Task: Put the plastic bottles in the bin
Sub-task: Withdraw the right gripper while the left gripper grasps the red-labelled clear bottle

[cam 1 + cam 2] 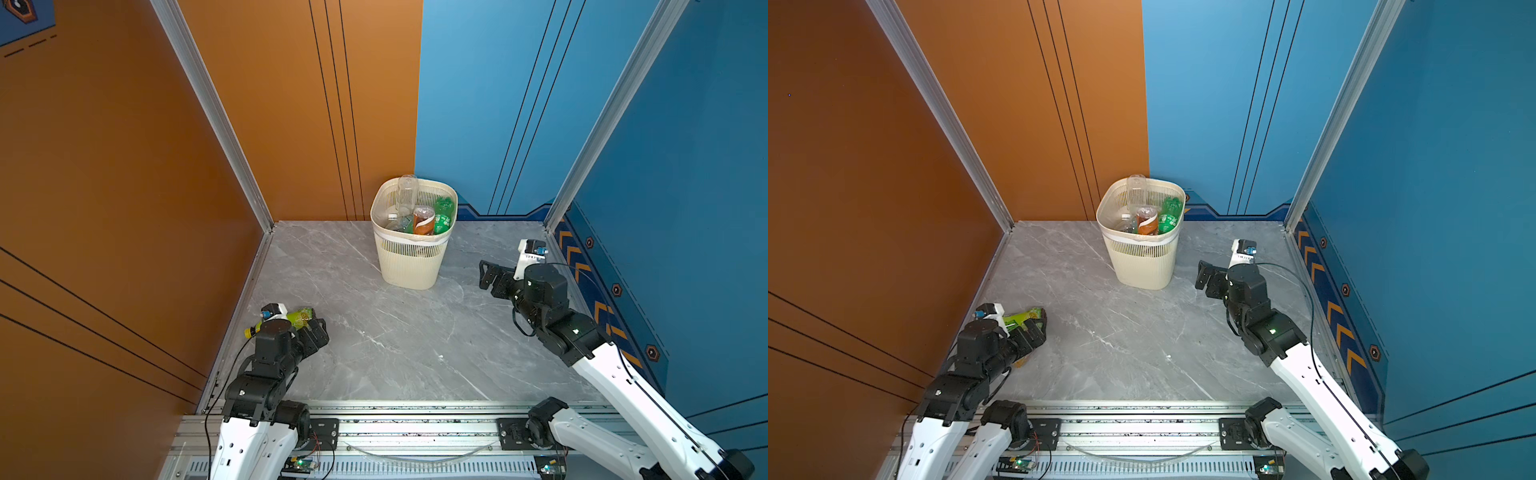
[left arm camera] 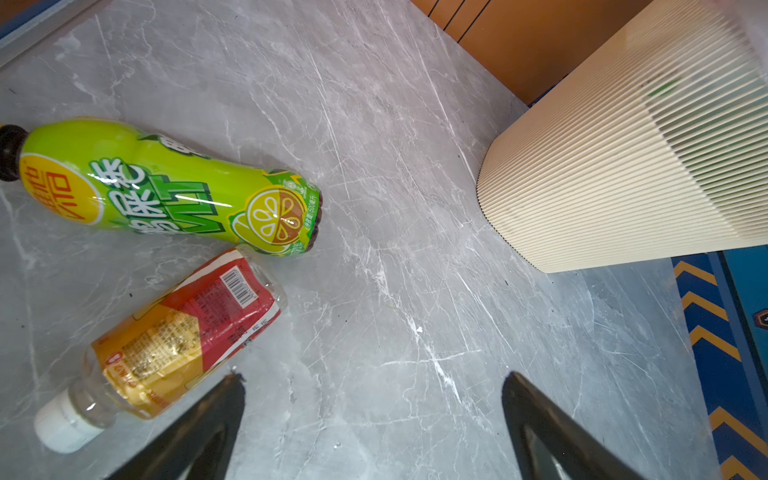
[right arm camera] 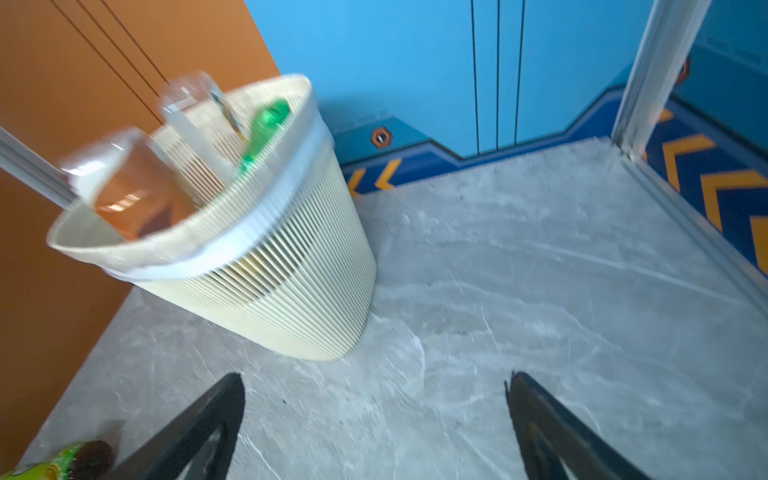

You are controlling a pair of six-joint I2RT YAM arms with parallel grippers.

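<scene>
Bottles [image 1: 1148, 220] crowd the bin [image 1: 411, 266], which stands upright at the far middle of the grey table [image 1: 395, 340], close to the back wall [image 1: 374, 104]; two more lie on the table at the near left, by the left gripper [image 2: 374, 378]; that gripper hangs well clear of the table with its jaws spread wide and nothing between them, its fingertips well above the red-and-orange bottle [image 2: 187, 332]; the right gripper [image 3: 374, 376] is likewise wide open and empty, off to the right of the bin and apart from it; the yellow-green bottle [image 2: 166, 187] lies on its side, long axis running from the table's left edge toward the middle, neck at the edge, base toward the middle; the red-and-orange bottle lies flat too, white cap pointing away from the bin, its base close to the yellow-green one's base, so the pair splay apart at the necks; in the bin a clear bottle [image 1: 406, 193] stands tall, its end above the rim; an orange-labelled bottle [image 1: 424, 221] sits beside it; a green bottle [image 1: 442, 214] rests against the right-hand side.
</scene>
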